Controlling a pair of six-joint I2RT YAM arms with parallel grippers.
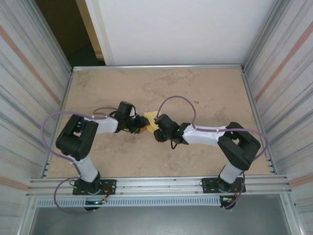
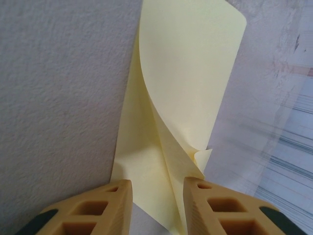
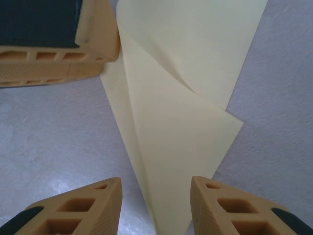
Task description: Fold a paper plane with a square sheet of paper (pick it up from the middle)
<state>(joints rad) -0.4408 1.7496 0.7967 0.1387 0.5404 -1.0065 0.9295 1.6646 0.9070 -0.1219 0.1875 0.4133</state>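
Observation:
The square sheet of paper (image 1: 151, 119) is pale yellow and partly folded, lying mid-table between both arms. In the left wrist view the paper (image 2: 181, 73) has one flap curling up off the layer beneath it, and a narrow creased end runs between my left gripper (image 2: 157, 190), whose jaws stand apart; the right finger touches the folded edge. In the right wrist view the paper (image 3: 181, 142) tapers to a point between the jaws of my right gripper (image 3: 156, 190), open and astride it. The left gripper's finger (image 3: 98, 34) rests at the sheet's creased end.
The beige table (image 1: 205, 93) has an aluminium rim and striped walls (image 1: 29, 88) on both sides, with a white panel (image 1: 186, 29) behind. Both grippers (image 1: 142, 125) (image 1: 158, 130) are close together near the centre.

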